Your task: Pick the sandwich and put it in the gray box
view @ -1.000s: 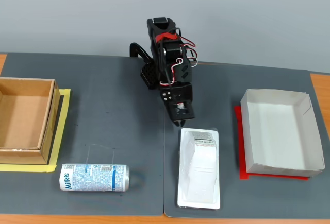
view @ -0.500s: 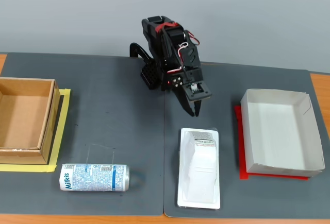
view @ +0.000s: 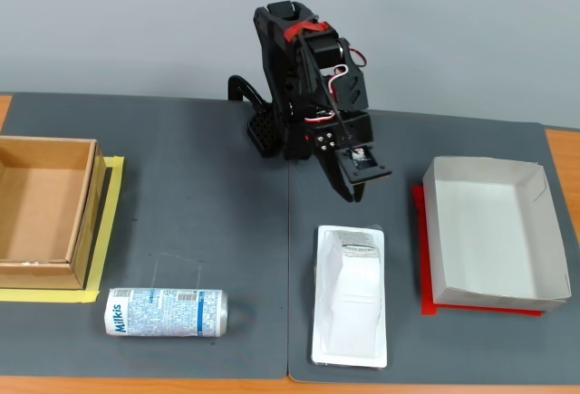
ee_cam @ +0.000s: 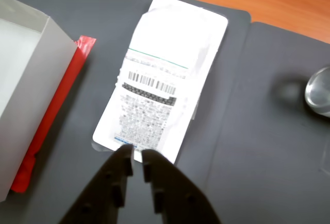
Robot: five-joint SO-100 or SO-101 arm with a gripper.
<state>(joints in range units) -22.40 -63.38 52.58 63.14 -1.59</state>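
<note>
- While the gripper hangs nearly closed and empty, the sandwich lies left of the box.
- Probably light, slippery plastic: grip across the stiff raised wedge.

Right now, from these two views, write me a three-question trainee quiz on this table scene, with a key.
1. True or false: the white flat plastic sandwich package already lies inside the pale gray cardboard tray.
2. In the fixed view, which thing lies at the mat's left edge? A) the open brown cardboard box B) a glass bowl C) a green bottle
3. Fill in: the black pincer hovers with its jaws nearly ____, holding nothing.

Key
1. False: the package lies on the dark mat, left of the tray in the fixed view.
2. A
3. closed
</note>
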